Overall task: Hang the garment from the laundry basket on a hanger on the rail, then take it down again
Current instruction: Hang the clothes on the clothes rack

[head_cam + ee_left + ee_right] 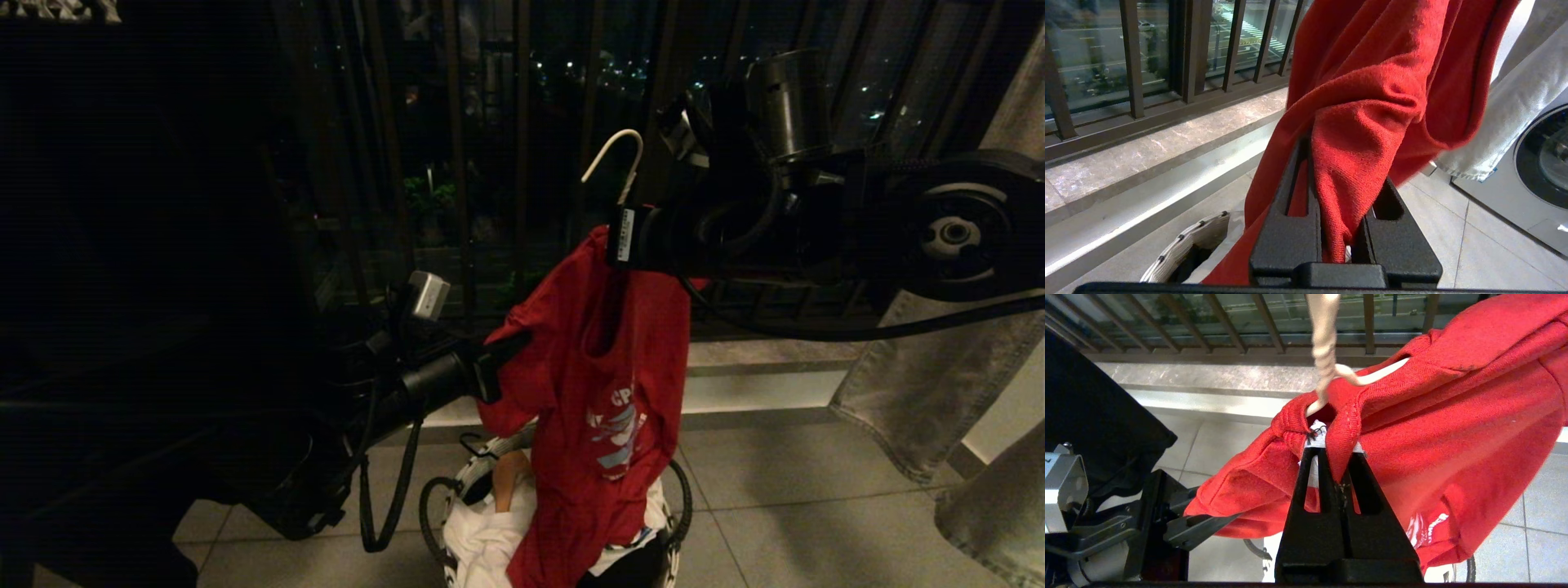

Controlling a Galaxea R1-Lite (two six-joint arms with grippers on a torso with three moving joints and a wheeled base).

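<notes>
The red garment (608, 384) hangs from the white wire hanger (611, 151), whose hook stands free in the air with no rail in view. My right gripper (1335, 453) is shut at the base of the hanger's twisted neck (1324, 347), with the garment's collar (1341, 433) pinched between its tips. In the head view that right gripper (624, 237) reaches in from the right. My left gripper (500, 358) is shut on a bunched fold at the garment's sleeve side. The left gripper (1339, 171) has red cloth (1372, 102) draped over it. The laundry basket (459, 490) stands on the floor below.
White cloth (482, 539) lies in the basket. Jeans (931, 367) hang at the right. A washing machine (1539, 163) is beside the garment. A barred window (1184, 49) with a stone ledge (1159, 143) lies ahead. Dark cloth (1094, 408) hangs on my left.
</notes>
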